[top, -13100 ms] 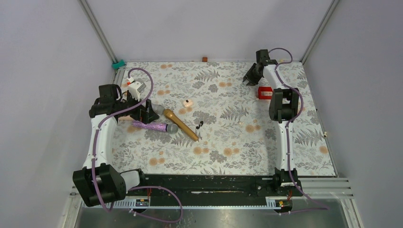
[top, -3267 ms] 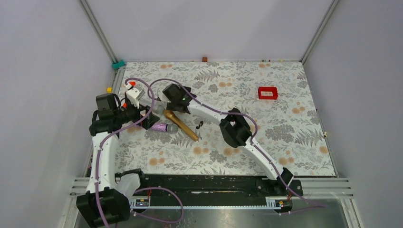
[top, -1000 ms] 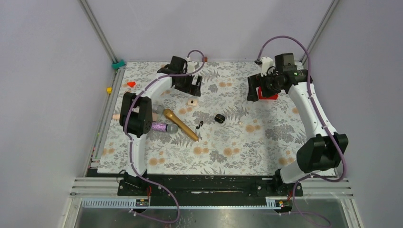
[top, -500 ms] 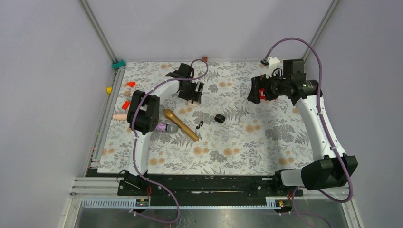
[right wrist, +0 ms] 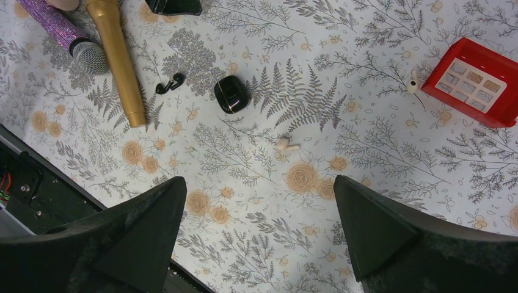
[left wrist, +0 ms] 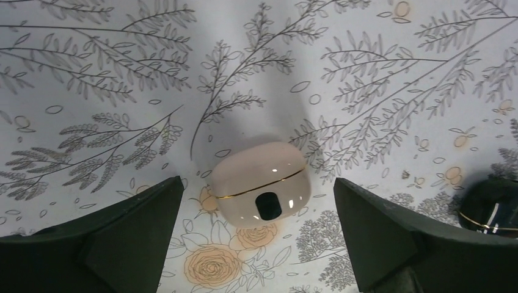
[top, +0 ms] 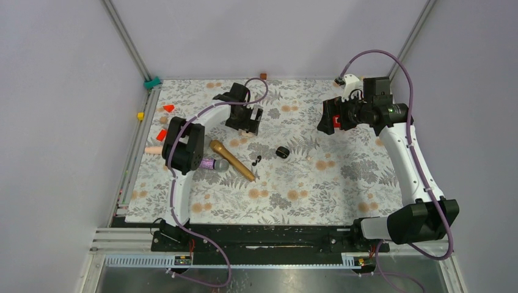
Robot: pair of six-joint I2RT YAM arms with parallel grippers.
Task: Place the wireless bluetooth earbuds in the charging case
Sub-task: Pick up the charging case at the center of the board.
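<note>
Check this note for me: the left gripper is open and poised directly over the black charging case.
One detail is wrong. The left gripper is open, but it is poised directly over the cream-pink case, not the black charging case. The left wrist view shows this: the cream-pink case sits between the fingers, and the black one lies off to the side at the picture's right edge.

Overhead view spans the surface (top: 305,183); left wrist looks down close, right wrist from high; all share the charging case (top: 281,152).
</note>
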